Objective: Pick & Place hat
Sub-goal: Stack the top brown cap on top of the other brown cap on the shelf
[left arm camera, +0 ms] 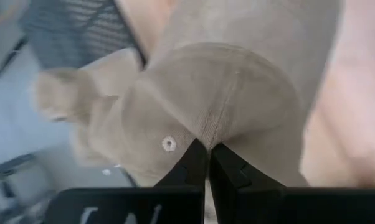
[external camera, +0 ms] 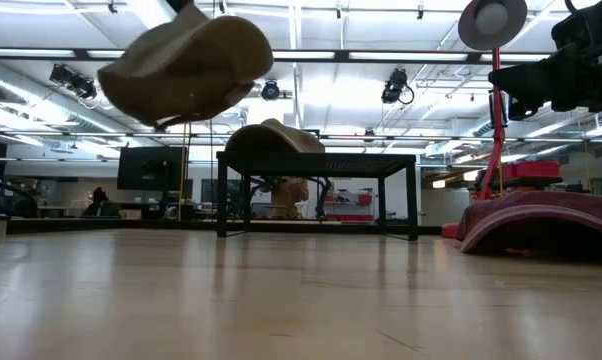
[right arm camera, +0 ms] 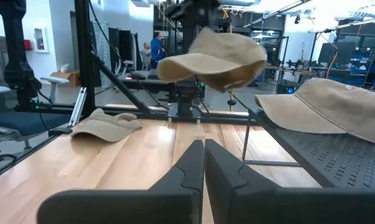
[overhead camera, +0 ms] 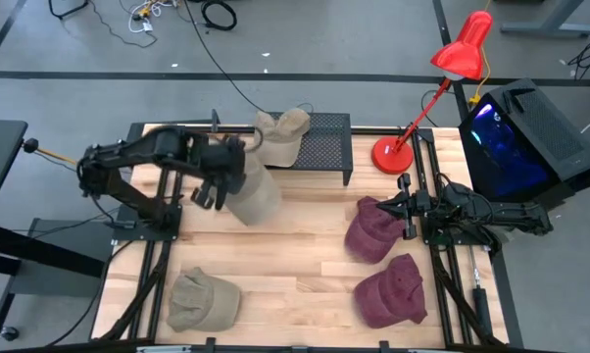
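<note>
Starting at the bottom of the high view: a flat tan fabric cap (overhead camera: 204, 300) sits at the lower left of the pale wooden table (overhead camera: 295, 265), and a maroon fabric cap (overhead camera: 391, 291) sits at the lower right, neither one touched. A bit further up on the right is a second maroon cap (overhead camera: 372, 231), with the right gripper (overhead camera: 410, 209) parked just beside it. From its own wrist camera, the fingers are pressed together and holding nothing, so that arm is just waiting.

The action is at centre left. The left gripper (overhead camera: 220, 179) has its fingers pinched shut on a tan fabric baseball cap (overhead camera: 251, 194), and the low view shows that cap (external camera: 186, 65) hanging well clear of the table in the upper left of the frame. The left wrist view has the fingertips (left arm camera: 197, 163) clamped on the fabric.

Further back, near the top centre, is a black perforated metal stand (overhead camera: 322, 145) with another tan cap (overhead camera: 281, 135) already lying on it, so I'd say one is placed. The red desk lamp (overhead camera: 427, 88) is at the upper right.

My read: the pick is done, the carried cap is close to the stand but not over it, and the drop-off is left. The other three caps remain.
</note>
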